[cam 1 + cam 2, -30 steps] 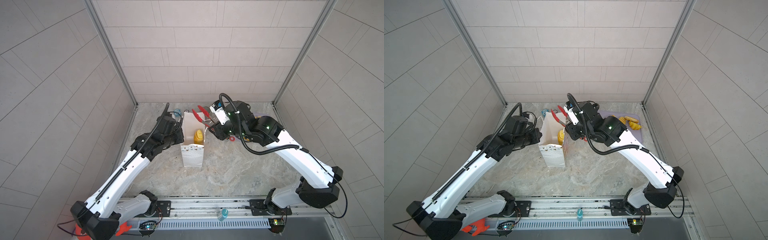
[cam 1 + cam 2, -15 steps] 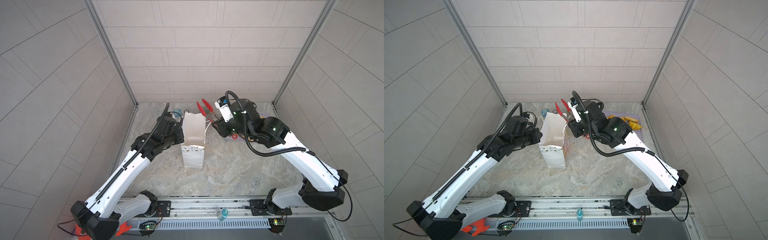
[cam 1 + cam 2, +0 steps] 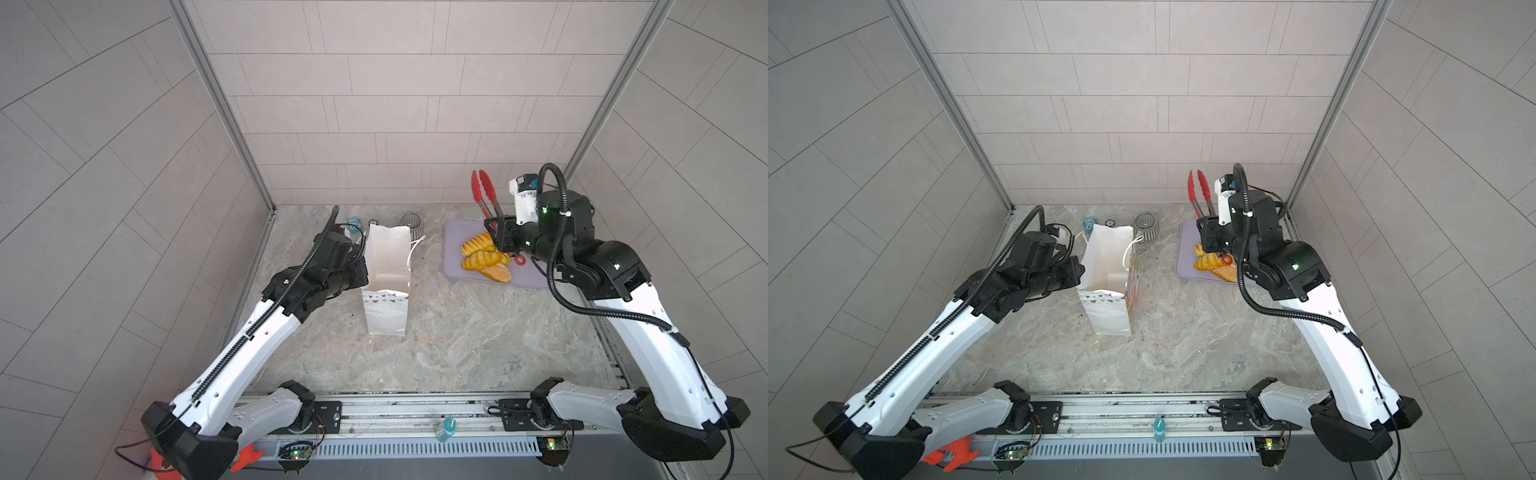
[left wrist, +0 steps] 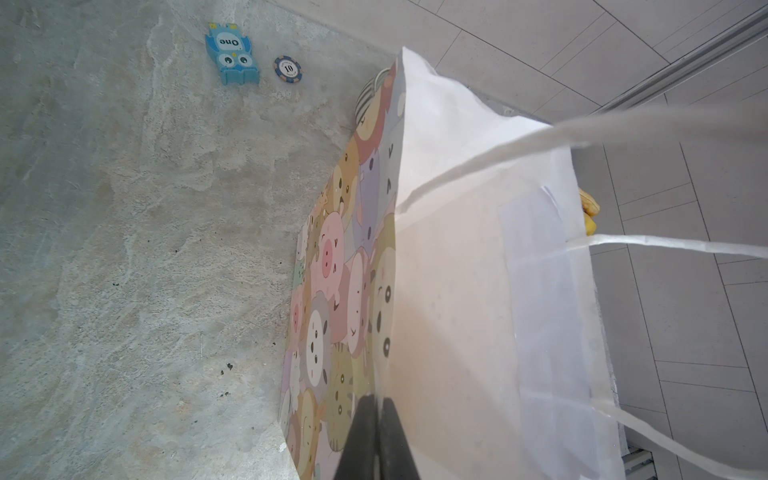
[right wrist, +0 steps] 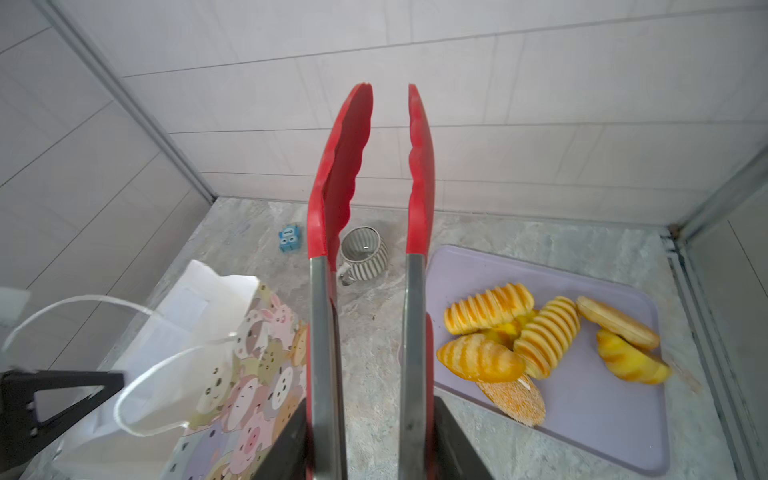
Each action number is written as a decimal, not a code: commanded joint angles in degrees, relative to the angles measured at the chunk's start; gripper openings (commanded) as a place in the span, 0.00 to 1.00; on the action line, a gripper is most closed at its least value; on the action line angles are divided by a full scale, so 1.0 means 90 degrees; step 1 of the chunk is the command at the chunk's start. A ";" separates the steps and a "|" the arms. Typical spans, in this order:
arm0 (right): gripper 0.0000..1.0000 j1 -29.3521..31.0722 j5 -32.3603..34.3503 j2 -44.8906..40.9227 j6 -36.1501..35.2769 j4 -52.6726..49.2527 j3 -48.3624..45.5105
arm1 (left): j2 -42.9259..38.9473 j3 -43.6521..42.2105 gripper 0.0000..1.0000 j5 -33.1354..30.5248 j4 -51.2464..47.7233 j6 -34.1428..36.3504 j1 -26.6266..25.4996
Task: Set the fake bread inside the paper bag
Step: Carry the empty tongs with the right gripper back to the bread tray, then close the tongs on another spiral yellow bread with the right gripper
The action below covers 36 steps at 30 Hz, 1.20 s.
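Bread (image 5: 548,336): glossy golden-yellow pieces, among them ridged loaves and a speckled oval bun, heaped on a flat lilac tray (image 5: 602,415) on the marbled bench (image 3: 457,332). The paper bag (image 3: 386,266) stands upright and open, white inside, cartoon animals outside. The left claw (image 4: 377,405) is pressed together on the bag's upper wall. The right claw (image 5: 370,440) clamps steel tongs (image 5: 340,166) whose red scalloped tips are raised and apart. The bread lies just below this claw, clear of the tongs.
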 commanded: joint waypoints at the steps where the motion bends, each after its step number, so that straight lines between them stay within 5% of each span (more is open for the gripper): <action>1: 0.41 -0.0611 -0.0737 -0.0152 0.0436 0.0232 -0.0422 | -0.0073 -0.0093 0.04 -0.0009 -0.0068 0.0038 0.0037; 14: 0.37 -0.2916 -0.3089 -0.0266 0.1545 0.1350 -0.2819 | -0.0006 -0.0084 0.04 0.0068 -0.0072 0.0116 0.0040; 21: 0.38 -0.3453 -0.3355 -0.0150 0.1641 0.1621 -0.3478 | -0.0017 -0.0102 0.05 0.0089 -0.0063 0.0124 0.0057; 36: 0.41 -0.3547 -0.3256 0.0138 0.1554 0.1845 -0.3989 | -0.0011 -0.0151 0.05 0.0127 -0.0036 0.0116 0.0069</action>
